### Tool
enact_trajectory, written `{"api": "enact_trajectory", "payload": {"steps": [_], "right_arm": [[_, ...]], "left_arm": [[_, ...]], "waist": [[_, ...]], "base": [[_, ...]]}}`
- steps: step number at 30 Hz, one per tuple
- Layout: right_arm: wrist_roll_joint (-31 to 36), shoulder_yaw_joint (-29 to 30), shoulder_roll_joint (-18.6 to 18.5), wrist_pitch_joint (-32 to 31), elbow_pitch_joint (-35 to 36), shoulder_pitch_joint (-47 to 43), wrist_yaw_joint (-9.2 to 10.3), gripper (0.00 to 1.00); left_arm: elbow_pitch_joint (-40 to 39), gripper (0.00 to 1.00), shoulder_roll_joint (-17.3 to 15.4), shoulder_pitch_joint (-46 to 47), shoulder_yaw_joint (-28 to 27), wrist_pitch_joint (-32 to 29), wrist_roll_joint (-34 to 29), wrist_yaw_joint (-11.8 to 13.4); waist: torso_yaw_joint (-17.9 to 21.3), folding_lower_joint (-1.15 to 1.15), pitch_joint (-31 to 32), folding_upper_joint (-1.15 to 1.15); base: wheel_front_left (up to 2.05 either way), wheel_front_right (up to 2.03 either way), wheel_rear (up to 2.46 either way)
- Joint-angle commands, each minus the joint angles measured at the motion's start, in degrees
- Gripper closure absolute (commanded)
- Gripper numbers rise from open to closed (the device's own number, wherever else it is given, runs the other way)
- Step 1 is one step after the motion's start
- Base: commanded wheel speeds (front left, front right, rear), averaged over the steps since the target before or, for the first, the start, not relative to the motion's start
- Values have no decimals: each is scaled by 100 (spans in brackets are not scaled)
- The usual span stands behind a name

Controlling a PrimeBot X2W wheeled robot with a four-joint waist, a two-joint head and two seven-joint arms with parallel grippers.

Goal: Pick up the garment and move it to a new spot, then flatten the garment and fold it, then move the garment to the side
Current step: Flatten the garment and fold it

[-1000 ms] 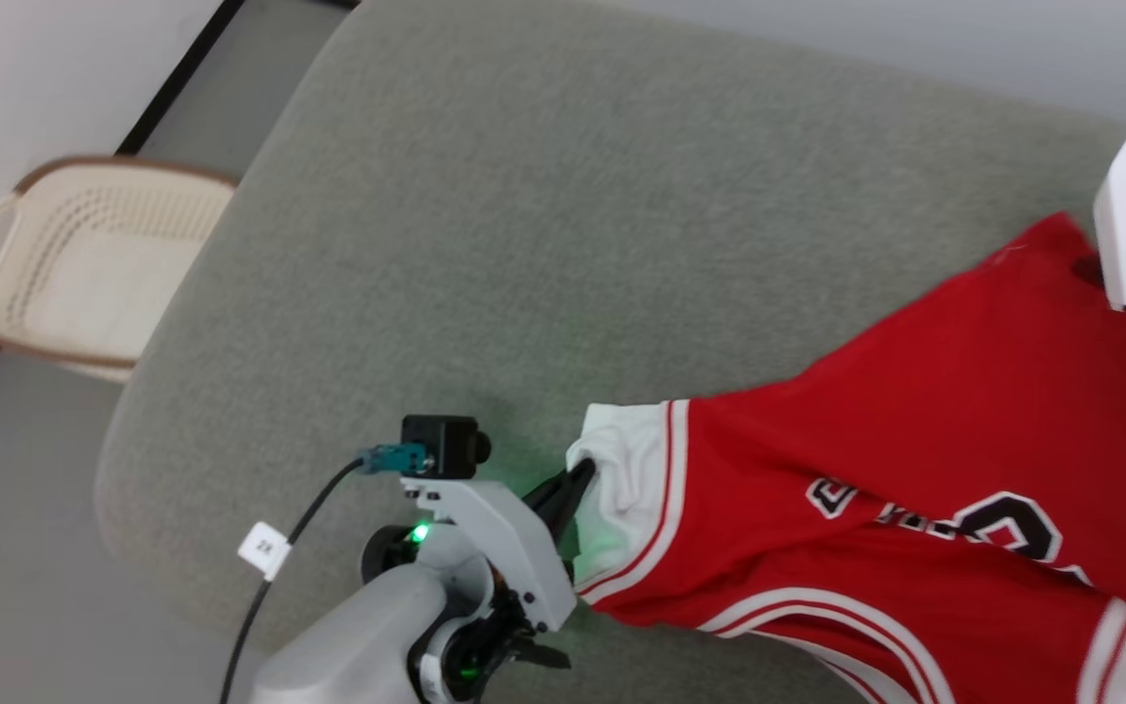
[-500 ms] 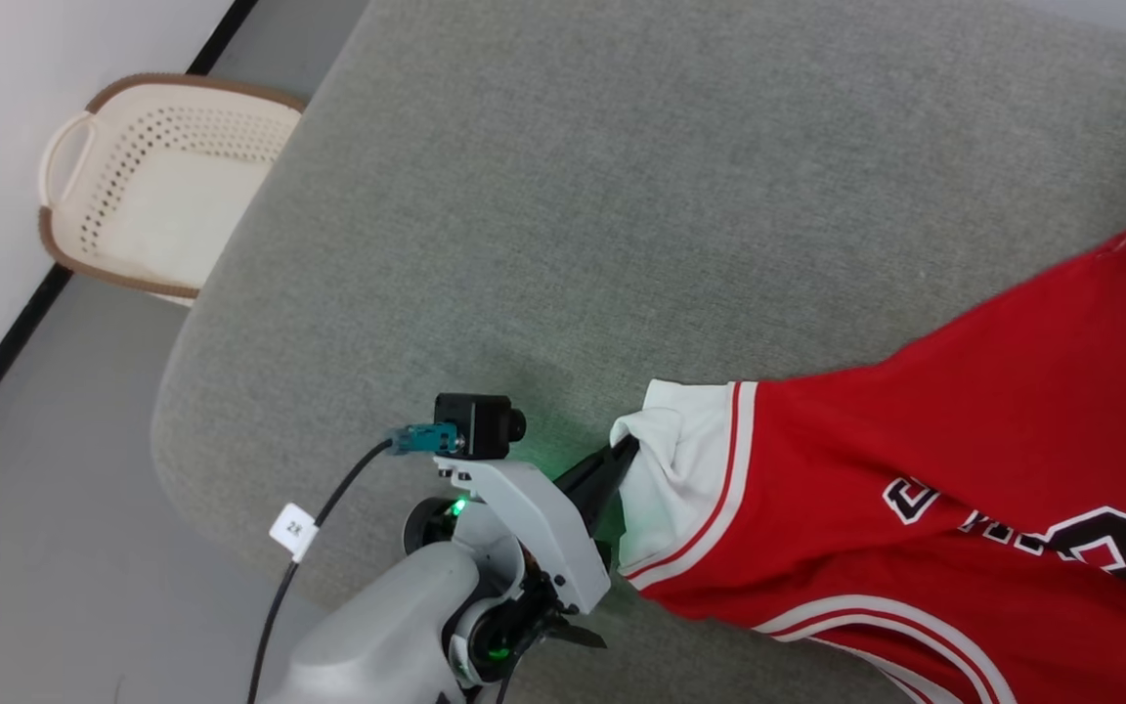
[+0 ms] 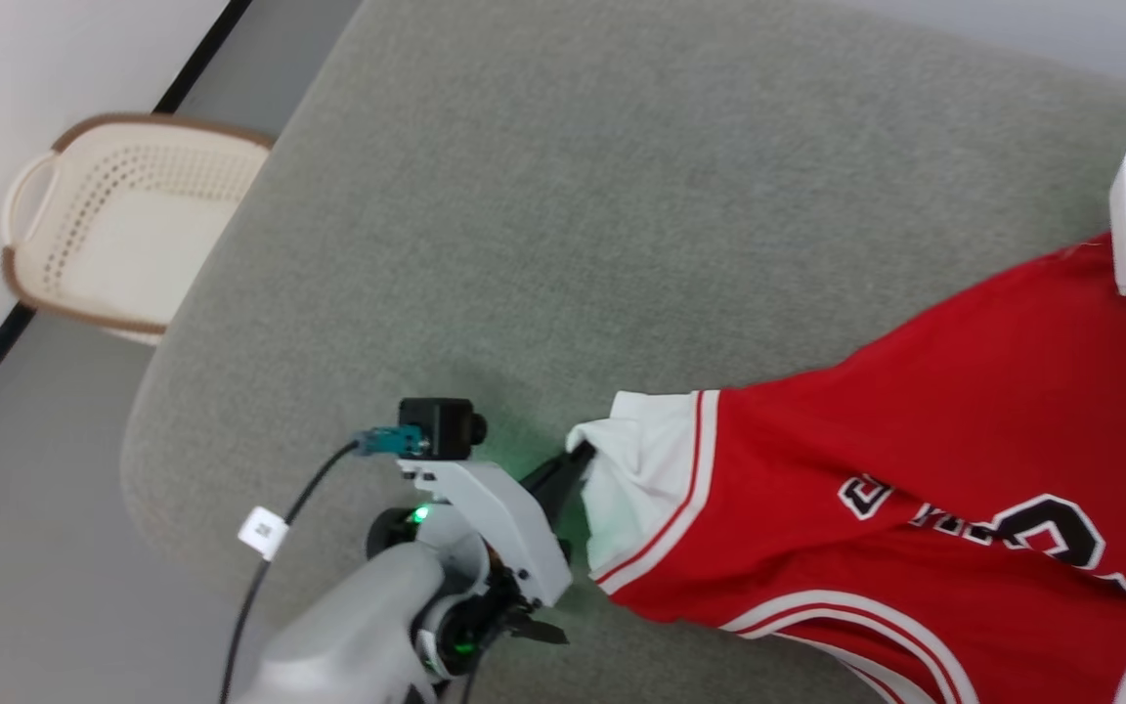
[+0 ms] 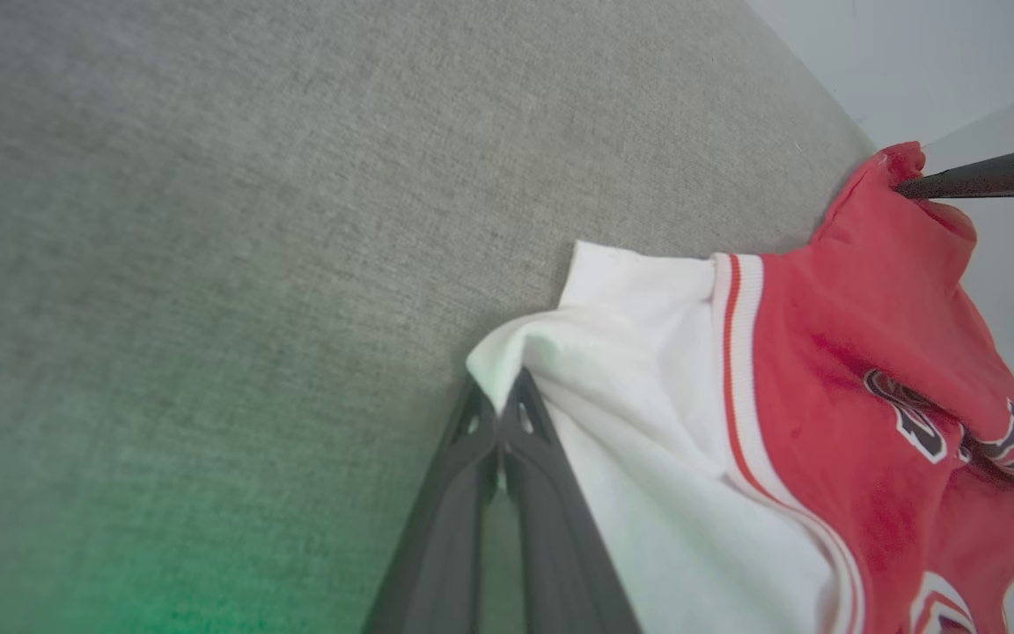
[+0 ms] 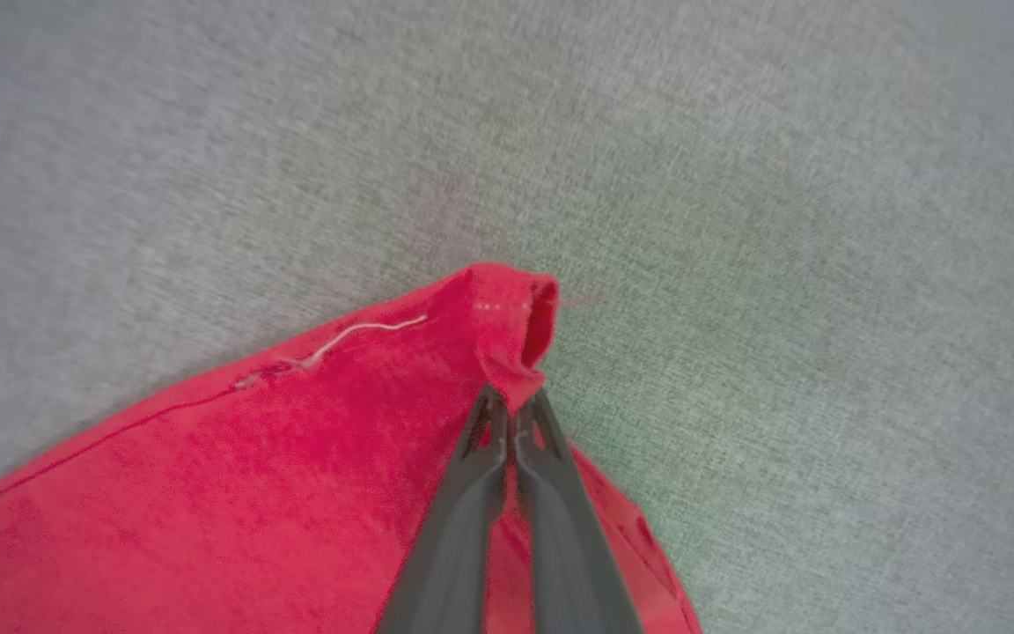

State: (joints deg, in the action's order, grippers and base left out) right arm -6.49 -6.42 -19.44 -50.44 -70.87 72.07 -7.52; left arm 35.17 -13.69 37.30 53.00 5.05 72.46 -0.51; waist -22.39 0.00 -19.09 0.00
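Finds the garment [image 3: 915, 420], red with black white-edged lettering [image 3: 1003, 523] facing up, lying on the right part of a grey padded surface [image 3: 573, 196] and running off the head view's right and lower edges. Not flat yet: creased around the lettering and drawn into a slanting band between two held points.

Pinched at the outer edge of one white sleeve [image 3: 636, 469] by the left gripper [image 4: 498, 401], with fingers pressed together and white cloth bunched over the tips. Pinched at a red hem corner [image 5: 507, 326] by the right gripper [image 5: 511, 409], with jaws likewise closed tight on a small fold of fabric, and raised a little off the pad there.

Reads as a two-point hold taken on far-apart places, for raising and carrying the cloth without letting it collapse into a heap. Judged to be the start of the pick-up-and-move step, with flattening, folding and setting aside all to come. Calls for lifting both arms together and keeping them apart, to avoid dragging a slack middle over the pad. Risks a slip at either pinch, given only a thin bite near an edge at each.

Leaves most of the pad bare to the left, likely room enough for a new spot. Beyond the pad's left edge, on the grey floor [image 3: 25, 489] by a white wall [image 3: 35, 59], places a cream perforated basket [image 3: 123, 235] with a brown rim, well apart from the garment and from both grippers.
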Motion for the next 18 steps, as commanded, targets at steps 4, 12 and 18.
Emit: {"api": "enact_trajectory", "payload": {"steps": [4, 12, 18], "right_arm": [[60, 201, 157, 370, 34, -62, 8, 100], [204, 473, 568, 1147, 168, 29, 8, 100], [239, 468, 921, 1753, 348, 154, 8, 100]], "left_arm": [[139, 100, -222, 151, -84, -126, 30, 52], [317, 100, -783, 1015, -156, -739, -110, 171], [605, 100, -1125, 1954, -162, -1408, -246, 130]], "waist": [[331, 0, 346, 0], [954, 0, 917, 0], [1416, 0, 1334, 0]], "base": [[0, 0, 0], [0, 0, 0], [0, 0, 0]]}}
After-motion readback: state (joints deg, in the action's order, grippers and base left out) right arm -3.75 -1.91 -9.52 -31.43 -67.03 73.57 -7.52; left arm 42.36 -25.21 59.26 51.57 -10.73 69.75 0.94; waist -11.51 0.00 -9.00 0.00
